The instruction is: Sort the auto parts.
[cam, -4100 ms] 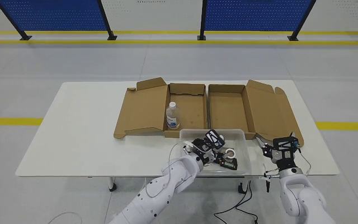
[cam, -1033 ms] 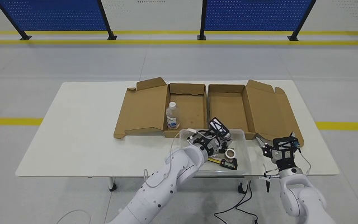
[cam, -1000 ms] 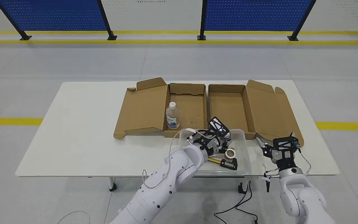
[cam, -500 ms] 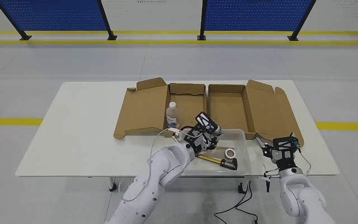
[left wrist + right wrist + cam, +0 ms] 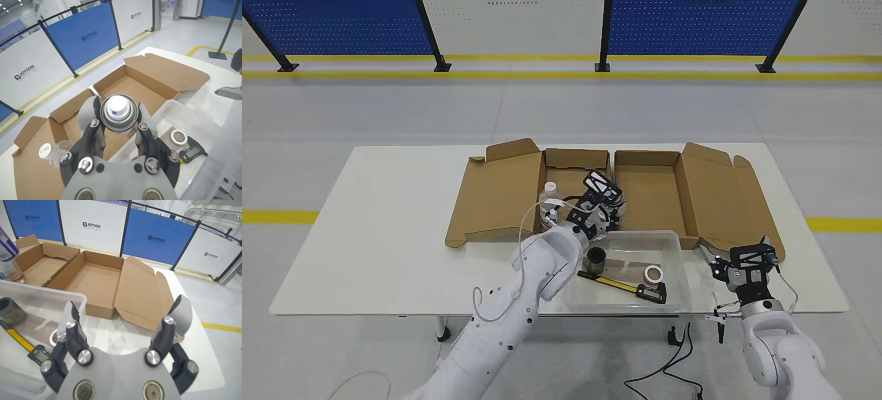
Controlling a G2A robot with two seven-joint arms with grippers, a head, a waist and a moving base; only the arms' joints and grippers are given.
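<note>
Clasping barcode-labelled spray can (image 5: 117, 113), left claw (image 5: 118, 108) above left carton (image 5: 577, 159)

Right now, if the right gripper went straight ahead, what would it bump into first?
Most likely the nearest box's flap. The open right gripper points straight at it. Depth is hard to judge, so it might skim just above.

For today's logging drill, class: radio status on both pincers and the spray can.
Left pincer shut on spray can, over cardboard box. Right pincer open near clear bin. Water bottle in that box, possibly obstructing.
</note>
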